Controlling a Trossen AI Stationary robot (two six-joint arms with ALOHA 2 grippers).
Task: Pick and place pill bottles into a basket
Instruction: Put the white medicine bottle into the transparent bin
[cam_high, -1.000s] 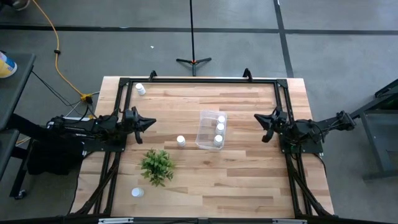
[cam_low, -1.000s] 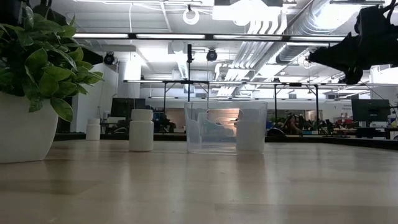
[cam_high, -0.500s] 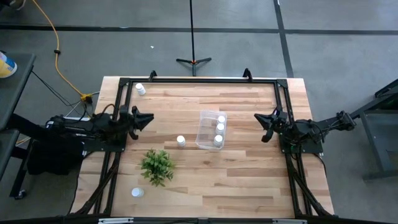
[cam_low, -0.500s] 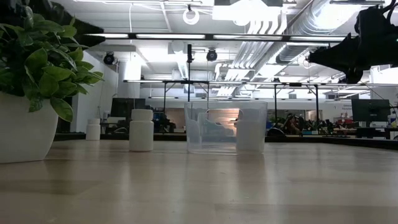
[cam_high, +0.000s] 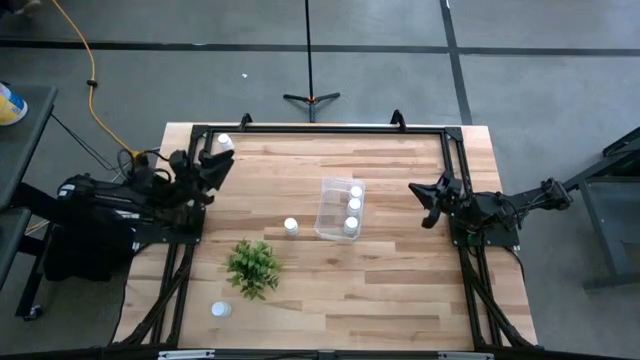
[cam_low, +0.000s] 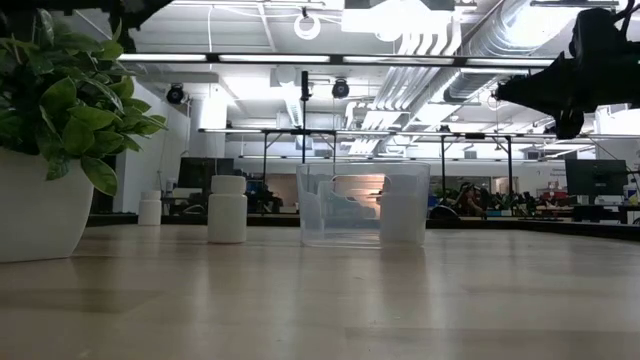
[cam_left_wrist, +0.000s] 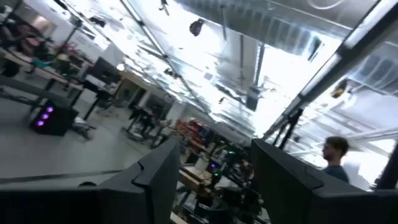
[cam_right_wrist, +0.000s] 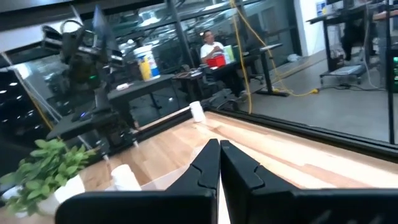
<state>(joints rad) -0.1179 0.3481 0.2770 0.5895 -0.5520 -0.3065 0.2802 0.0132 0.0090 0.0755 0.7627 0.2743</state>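
Observation:
The basket (cam_high: 338, 210), a clear bin, stands mid-table with three white pill bottles (cam_high: 353, 206) upright inside. Loose pill bottles stand on their bases on the table: one left of the basket (cam_high: 291, 226), one at the far left corner (cam_high: 225, 143), one near the front left (cam_high: 221, 309). My left gripper (cam_high: 216, 164) is open with nothing between its fingers. It hovers just short of the far-left bottle, pointing toward the far edge. My right gripper (cam_high: 425, 200) is shut and holds nothing, above the table right of the basket, pointing at it.
A small green plant (cam_high: 252, 266) in a white pot (cam_low: 35, 205) stands front left, between two loose bottles. A black frame (cam_high: 320, 130) runs along the table's far and side edges. A person (cam_right_wrist: 212, 43) sits in the room beyond the table.
My left gripper has swung from pointing at the basket toward the table's far edge and slightly left, ending near the far-left bottle. Its fingers have parted. Bottles, basket and my right arm have kept still.

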